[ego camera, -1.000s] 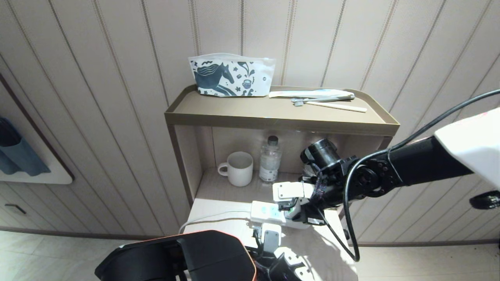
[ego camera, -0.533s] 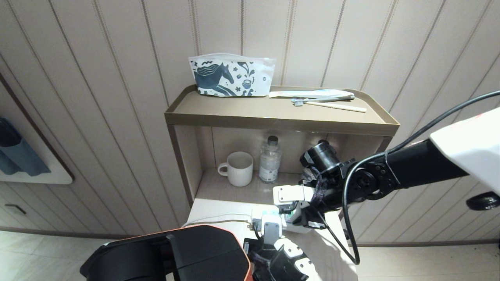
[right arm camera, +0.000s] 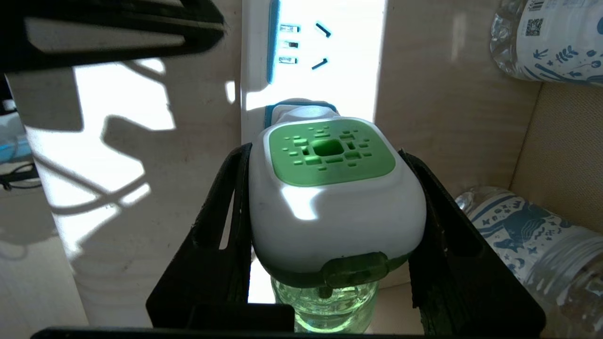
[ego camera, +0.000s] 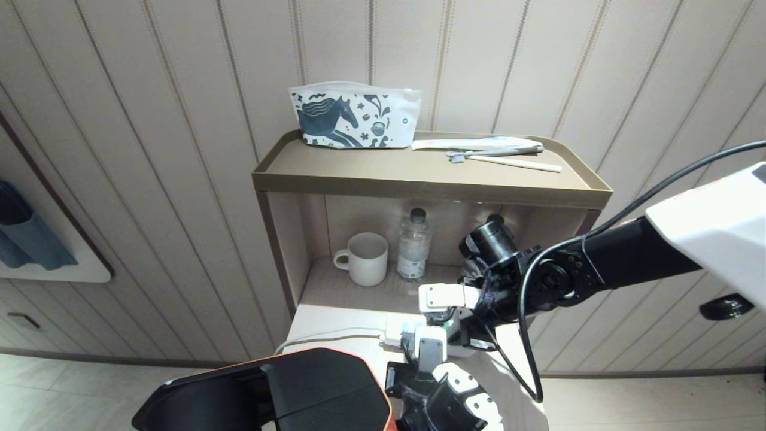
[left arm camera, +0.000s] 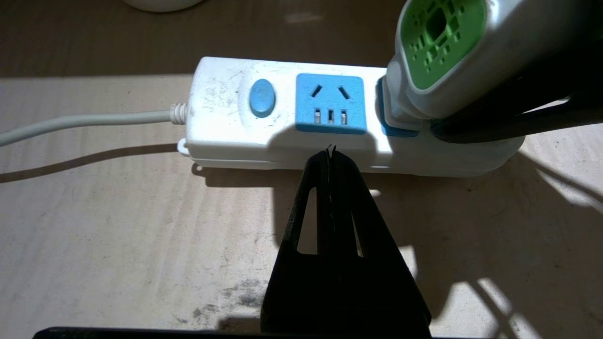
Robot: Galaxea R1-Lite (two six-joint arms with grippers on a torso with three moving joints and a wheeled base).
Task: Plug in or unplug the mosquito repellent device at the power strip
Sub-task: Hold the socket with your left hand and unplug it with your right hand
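The mosquito repellent device [right arm camera: 330, 197] sits plugged into the power strip [left arm camera: 330, 117] on the second blue socket from the button end, and the right end effector [right arm camera: 330, 226] is closed on it, one black finger against each side of its white-and-green head. Its green liquid bottle shows just under the head in the right wrist view. The left end effector [left arm camera: 332, 155] has its two fingers pressed together with nothing between them, the tips just beside the near long edge of the strip, in front of the free blue socket [left arm camera: 330, 103] and next to the round blue button [left arm camera: 262, 97]. Whether the tips touch the strip cannot be told.

The strip lies flat on a pale wood-grain worktop [left arm camera: 141, 235], its white cord [left arm camera: 85, 122] leading off the button end. This worktop is the lower level of a small beige shelf unit [ego camera: 431, 179] set against a panelled wall [ego camera: 149, 120].

Counted: one ribbed white mug [ego camera: 366, 258] and one upright water bottle [ego camera: 414, 244] in the lower bay, one more clear water bottle standing beside the device, one horse-print pouch [ego camera: 354, 115] and two toothbrushes [ego camera: 502, 158] on the top shelf.
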